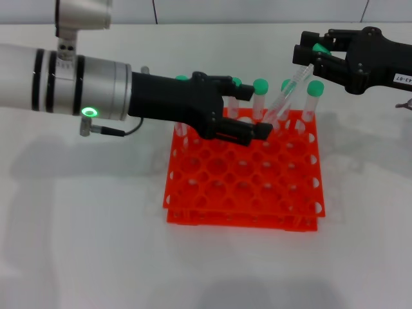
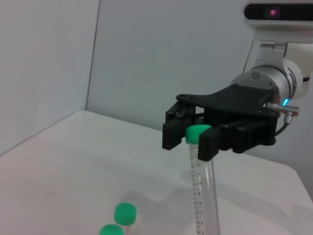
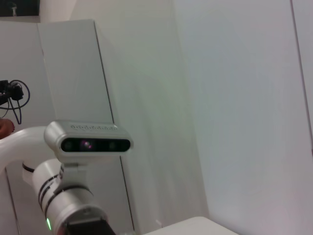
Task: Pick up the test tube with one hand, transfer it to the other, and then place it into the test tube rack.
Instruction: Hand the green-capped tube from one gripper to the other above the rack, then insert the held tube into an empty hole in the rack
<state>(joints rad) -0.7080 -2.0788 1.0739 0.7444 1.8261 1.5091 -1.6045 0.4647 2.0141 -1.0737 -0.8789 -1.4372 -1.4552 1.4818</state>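
While the orange-red test tube rack [image 1: 244,174] sits in the middle of the head view on a plain white table [image 1: 84,251], both arms meet above its far edge. The left gripper [image 1: 248,131] reaches in from the upper left of the frame on a thick silver-white arm [image 1: 58,80] with a green ring glowing on its cuff. Its black fingers hang over the rack's back rows, near the lower end of the test tube [image 1: 288,94], but they are standing apart, not closed on it.

At the upper right of the frame the right gripper [image 1: 317,53], black with a small white label, has its jaws clamped on the tube's green cap. The tube slants down and to the left from that grip, clear and marked with a scale; the left wrist view shows the cap [image 2: 197,133] pinched between the two black fingers [image 2: 212,143].

Other green-capped tubes [image 1: 259,96] stand upright in the back row of the rack. Soft grey shadows of the arms fall on the tabletop. Behind the table runs a pale, bare wall [image 2: 161,54] with panel seams, and the right wrist view shows a tall white cabinet [image 3: 73,78].
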